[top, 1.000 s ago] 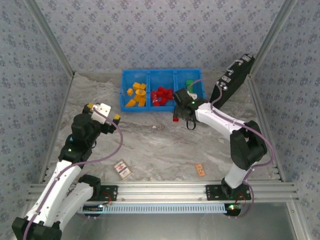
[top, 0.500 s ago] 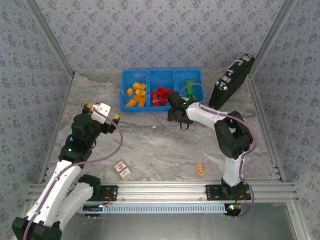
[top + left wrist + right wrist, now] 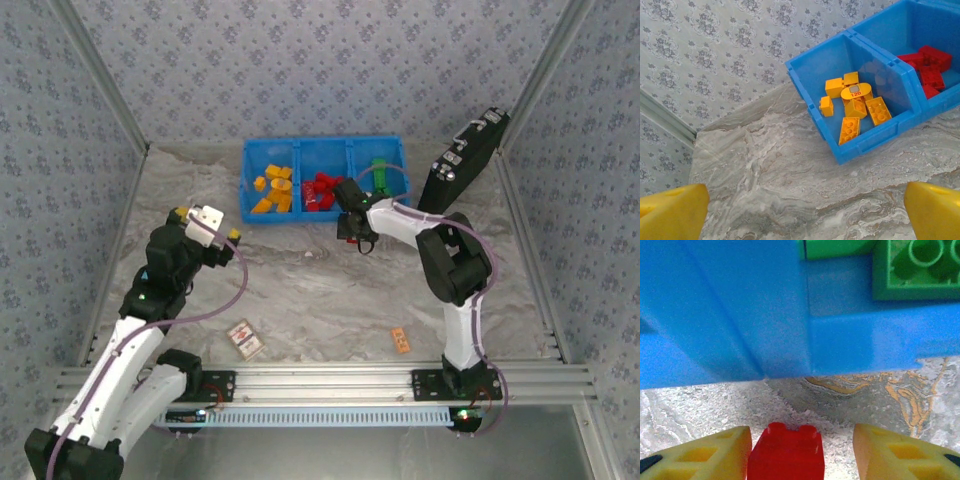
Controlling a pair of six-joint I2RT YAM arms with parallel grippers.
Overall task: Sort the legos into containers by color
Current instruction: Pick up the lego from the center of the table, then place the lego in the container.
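Right fingers [image 3: 700, 452] stand partly open astride a lone red lego [image 3: 786, 452] at the bottom centre of the right wrist view. It lies on the desk [image 3: 880, 405] just before the blue bin [image 3: 740, 315], not yet gripped. Centre on it, squeeze its flat sides, then lift clear of the wall. Left fingers [image 3: 670, 212] gape wide, empty. In the bin: seven orange-yellow legos [image 3: 855, 107], perhaps five red legos [image 3: 927, 65] (cropped), at least two green legos [image 3: 917, 270].

bin [image 3: 730, 310]: smooth hard plastic, bit of a sheen
red lego [image 3: 786, 455]: glossy plastic
tabletop [image 3: 700, 405]: marbled, matt, kinda grainy up close
near rail [image 3: 330, 378]: bare ribbed metal
walls [image 3: 300, 70]: matt patterned covering
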